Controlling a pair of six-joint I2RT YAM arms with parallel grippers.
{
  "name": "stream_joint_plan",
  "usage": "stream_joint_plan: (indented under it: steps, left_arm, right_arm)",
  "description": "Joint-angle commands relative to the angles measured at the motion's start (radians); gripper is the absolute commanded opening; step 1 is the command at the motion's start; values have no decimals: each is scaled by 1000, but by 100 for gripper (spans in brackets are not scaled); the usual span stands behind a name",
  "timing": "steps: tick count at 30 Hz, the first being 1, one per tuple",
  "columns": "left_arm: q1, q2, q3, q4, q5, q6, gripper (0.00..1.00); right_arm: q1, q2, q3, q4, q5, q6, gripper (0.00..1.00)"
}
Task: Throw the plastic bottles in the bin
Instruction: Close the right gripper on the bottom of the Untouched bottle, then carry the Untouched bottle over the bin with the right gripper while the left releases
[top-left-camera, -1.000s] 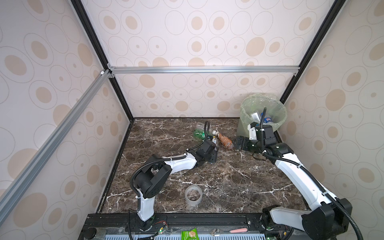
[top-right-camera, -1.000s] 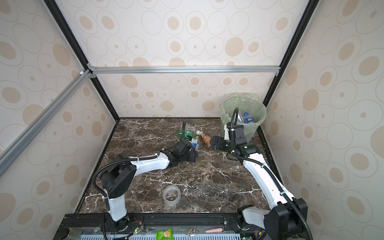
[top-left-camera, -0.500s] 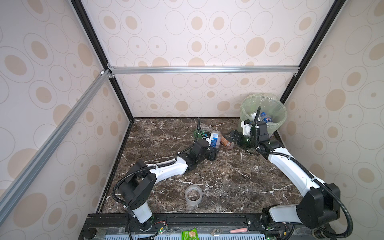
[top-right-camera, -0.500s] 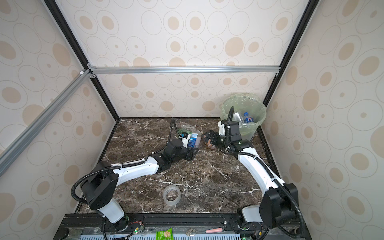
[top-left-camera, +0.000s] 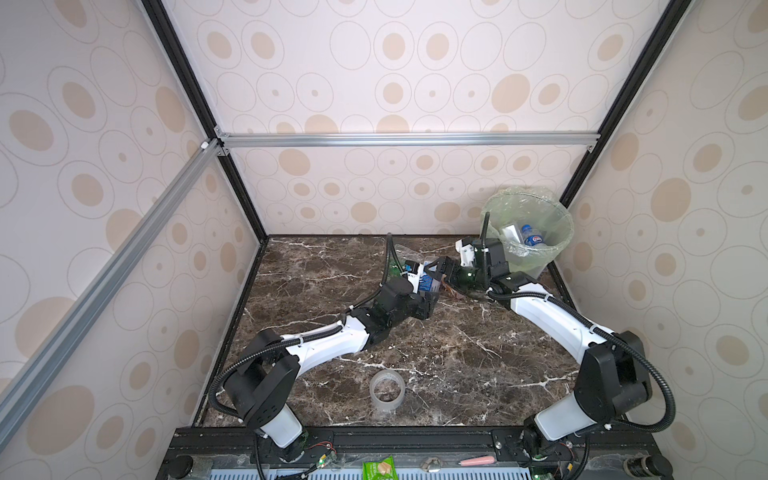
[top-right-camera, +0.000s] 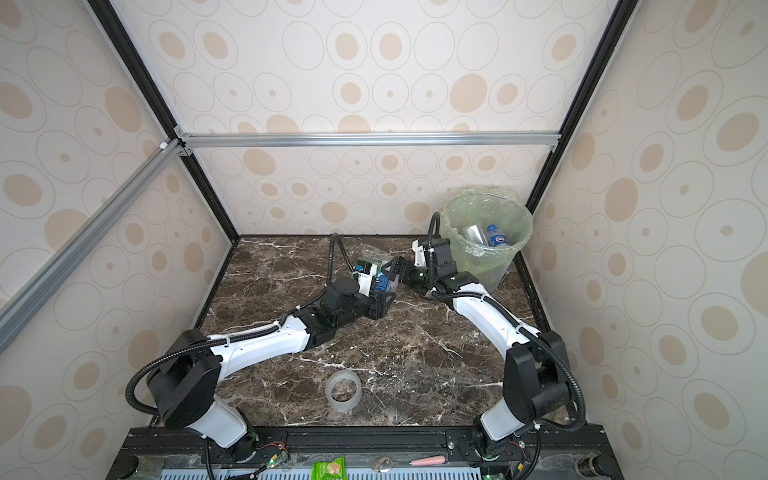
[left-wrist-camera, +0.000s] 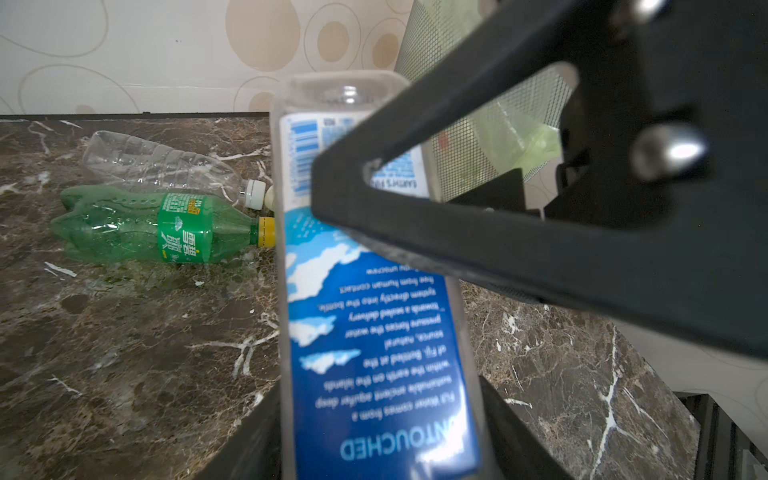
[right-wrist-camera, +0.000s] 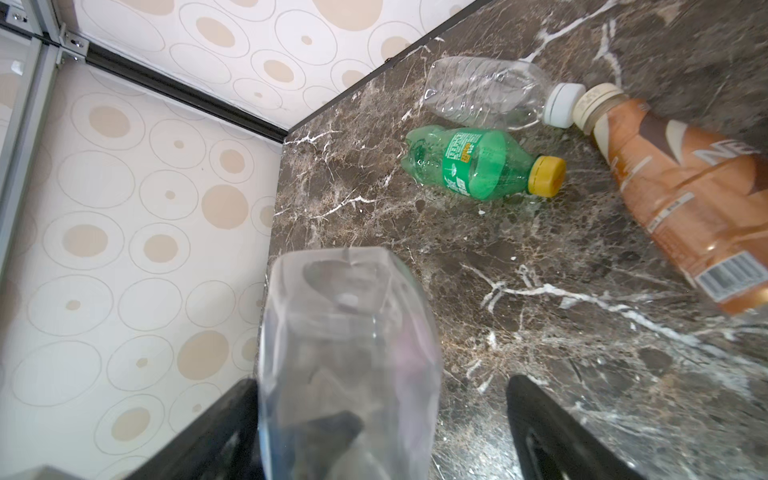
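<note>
Gripping the blue-labelled bottle (top-left-camera: 424, 281) in both top views, the left gripper (top-left-camera: 428, 294) meets the right gripper (top-left-camera: 439, 271), the bin (top-left-camera: 540, 259) just behind the latter. Left wrist: jaws clamped on it, one green bottle (left-wrist-camera: 166, 226) and one clear bottle (left-wrist-camera: 158, 164) lying beyond on the brown marble table (left-wrist-camera: 124, 353). Right wrist: fingers (right-wrist-camera: 548, 436) spread, straddling its base; three bottles ahead, brown bottle (right-wrist-camera: 685, 199) nearest, patterned wall (right-wrist-camera: 124, 249) beside.

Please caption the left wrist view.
Left gripper holds a clear square plastic bottle with blue label; green yellow-capped bottle lies behind.
</note>
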Motion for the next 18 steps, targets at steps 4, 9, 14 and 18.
stream_joint_plan:
  steps: [4, 9, 14, 18]
  left_arm:
    - [5, -29, -12, 33, -4, -12, 64]
    - [5, -34, -22, 30, -17, -16, 65]
    - [5, -32, -26, 30, -21, -21, 66]
    - [5, -31, -29, 31, -22, -25, 67]
  right_arm:
    - [9, 48, 43, 76, -20, 55, 79]
    - [15, 48, 47, 85, -21, 62, 64]
    - [15, 40, 43, 83, -18, 59, 53]
    - [15, 44, 34, 81, -13, 54, 49]
